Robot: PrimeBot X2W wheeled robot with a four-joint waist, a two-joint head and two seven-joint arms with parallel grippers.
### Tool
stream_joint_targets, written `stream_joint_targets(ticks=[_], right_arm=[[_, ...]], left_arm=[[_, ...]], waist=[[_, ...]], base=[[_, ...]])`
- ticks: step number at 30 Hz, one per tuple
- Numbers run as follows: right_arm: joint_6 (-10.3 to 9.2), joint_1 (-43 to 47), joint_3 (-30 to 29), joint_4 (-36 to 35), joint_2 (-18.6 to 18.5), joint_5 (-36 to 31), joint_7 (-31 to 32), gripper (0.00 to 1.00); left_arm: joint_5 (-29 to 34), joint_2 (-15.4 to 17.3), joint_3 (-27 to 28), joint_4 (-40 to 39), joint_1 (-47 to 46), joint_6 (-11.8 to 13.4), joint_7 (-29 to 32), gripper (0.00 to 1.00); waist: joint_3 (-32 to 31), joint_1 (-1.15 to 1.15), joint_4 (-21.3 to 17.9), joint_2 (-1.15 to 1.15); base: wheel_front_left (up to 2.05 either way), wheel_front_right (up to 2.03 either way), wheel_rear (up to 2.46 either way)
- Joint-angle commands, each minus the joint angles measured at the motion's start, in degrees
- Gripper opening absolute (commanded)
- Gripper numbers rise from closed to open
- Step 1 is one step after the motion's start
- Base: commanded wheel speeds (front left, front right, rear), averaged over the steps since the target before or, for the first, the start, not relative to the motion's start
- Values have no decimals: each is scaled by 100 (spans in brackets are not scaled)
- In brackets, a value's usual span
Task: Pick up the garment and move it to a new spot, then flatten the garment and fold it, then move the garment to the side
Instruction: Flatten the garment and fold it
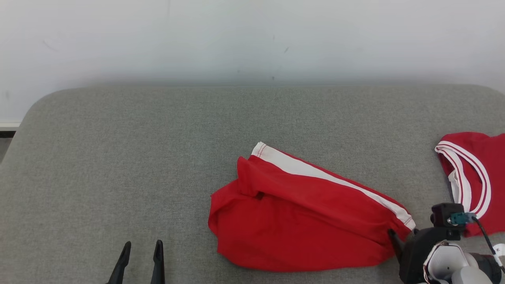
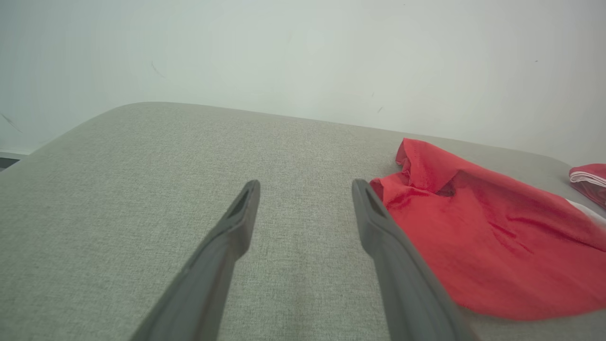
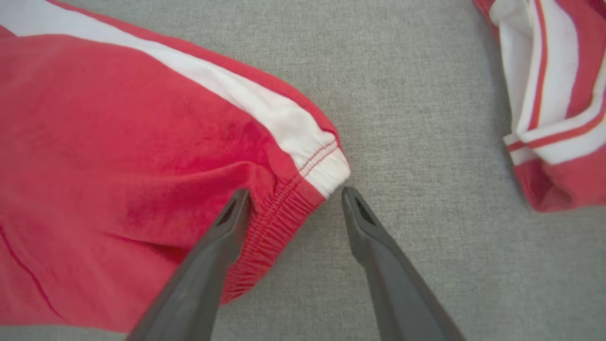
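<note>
On the grey padded table, right of centre: the garment. Red shorts by the look of it, with a white side stripe. It lies crumpled, not flat: one flap is folded over at the left end and there are creases across the middle. In the head view the stripe runs diagonally from upper left down to lower right and ends at a gathered elastic band.

Right gripper: fingers spread wide, pinching nothing. It sits at the garment's lower-right corner and straddles the elastic end. In its wrist view one finger lies over the red cloth beside the gathered band. The other finger is over bare table, just past the end of the white stripe. Can't tell whether the first finger touches the cloth or sits just above it.

Left gripper: also spread wide, nothing between the fingers. It's at the lower left of the head view, over bare table, off the garment's left edge and not touching it.

Second red piece, with white-and-red striped trim, is at the far right of the table, cut off by the frame. It's apart from the garment, with a strip of bare table between them. In the head view the right arm's wrist camera and its cable sit in front of that gap.

Pale wall behind the table, a few small marks on it.
</note>
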Motion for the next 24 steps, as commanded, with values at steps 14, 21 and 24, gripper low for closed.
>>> stream_joint_targets(ticks=[14,21,24], right_arm=[[-13,1625,-810,-2310,578,-307,-492,100],[-13,2173,-619,-2838,687,-891,-2311,100],[-13,2400,-375,-2843,708,-1056,-2890,100]], left_arm=[[50,-5,133,-26,163,-7,-15,100],[125,-5,171,-1,184,-9,-15,100],[126,-5,191,5,215,-9,-15,100]], waist=[[-240,0,-46,0],[-352,0,-150,0],[-389,0,-178,0]], base=[[0,0,0],[0,0,0],[0,0,0]])
